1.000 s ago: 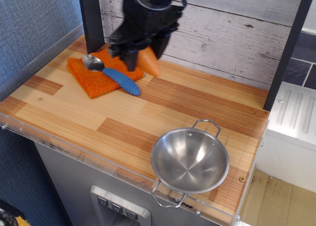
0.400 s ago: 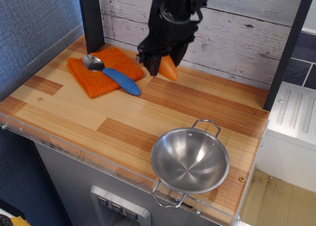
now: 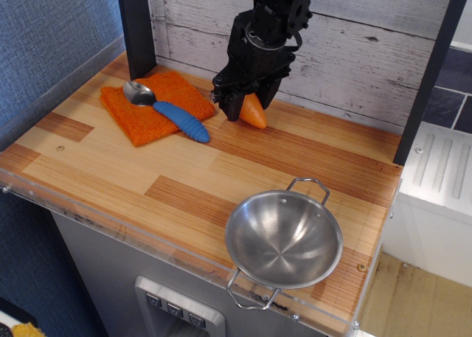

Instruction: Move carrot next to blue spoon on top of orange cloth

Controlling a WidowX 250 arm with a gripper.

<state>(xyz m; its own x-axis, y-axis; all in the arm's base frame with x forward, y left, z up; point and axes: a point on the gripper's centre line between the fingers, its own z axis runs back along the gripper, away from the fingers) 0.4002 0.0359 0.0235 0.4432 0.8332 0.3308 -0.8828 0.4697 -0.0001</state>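
The orange carrot (image 3: 256,116) is at the back of the wooden counter, to the right of the orange cloth (image 3: 140,119), with its tip down near the counter surface. My black gripper (image 3: 240,103) is over it, its fingers closed on the carrot's upper end, which they hide. The blue spoon (image 3: 181,121) lies across the cloth, its silver bowl on the cloth at the left and its blue handle reaching past the cloth's right corner. The carrot is off the cloth, about a hand's width right of the spoon handle.
A steel two-handled bowl (image 3: 284,240) stands at the front right of the counter (image 3: 110,171). A white plank wall (image 3: 354,49) runs along the back. A dark post (image 3: 136,27) stands at the back left, and another (image 3: 428,79) at the right.
My gripper has moved right, away from the cloth, taking the carrot along, and has come down so the carrot sits lower near the counter.
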